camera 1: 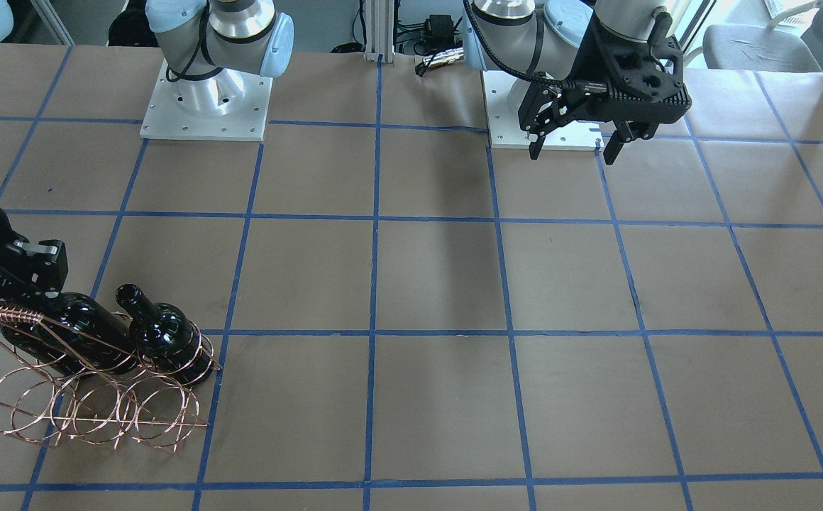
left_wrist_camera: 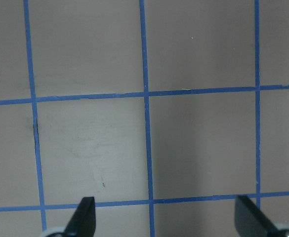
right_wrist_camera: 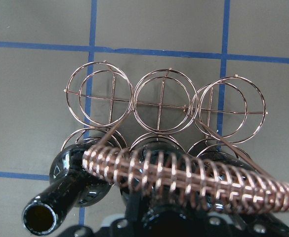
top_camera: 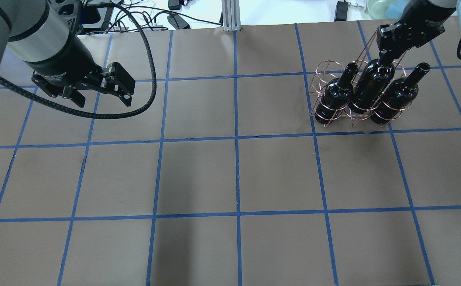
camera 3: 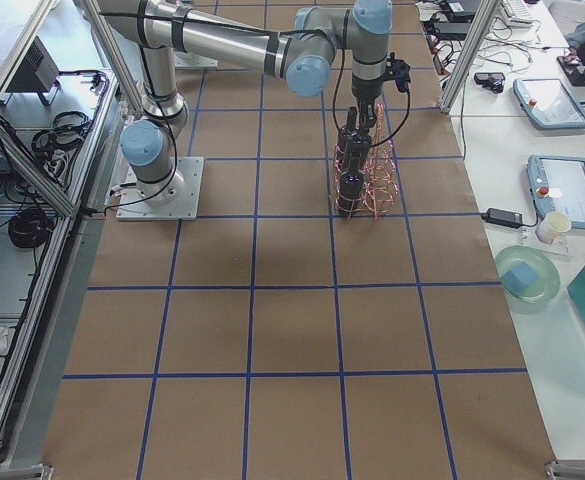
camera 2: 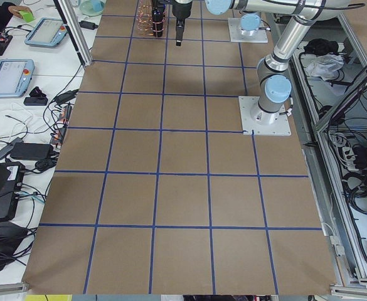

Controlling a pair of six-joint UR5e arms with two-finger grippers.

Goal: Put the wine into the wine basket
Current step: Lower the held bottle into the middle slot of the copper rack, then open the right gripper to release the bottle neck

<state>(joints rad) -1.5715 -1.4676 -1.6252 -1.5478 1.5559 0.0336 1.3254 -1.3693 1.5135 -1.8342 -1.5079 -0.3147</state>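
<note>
The copper wire wine basket (top_camera: 317, 115) stands at the table's far right, and also shows in the front view (camera 1: 92, 411) and the right wrist view (right_wrist_camera: 165, 103). Three dark glossy bottles stand in its rings. My right gripper (top_camera: 386, 53) is shut on the neck of the middle wine bottle (top_camera: 373, 85), which also shows in the front view (camera 1: 81, 326), beside the coil-wrapped handle (right_wrist_camera: 193, 175). Its neck is hidden by the gripper. The other bottles (top_camera: 336, 97) (top_camera: 397, 97) flank it. My left gripper (top_camera: 103, 99) is open and empty above the far left of the table, its fingertips (left_wrist_camera: 85, 217) wide apart.
The brown table (top_camera: 234, 174) carries a grid of blue tape. The arm bases (camera 1: 206, 99) stand at the robot's side. The basket's second row of rings (right_wrist_camera: 100, 96) holds no bottles. Tablets and cables (camera 2: 20, 75) lie on side benches beyond the table edge.
</note>
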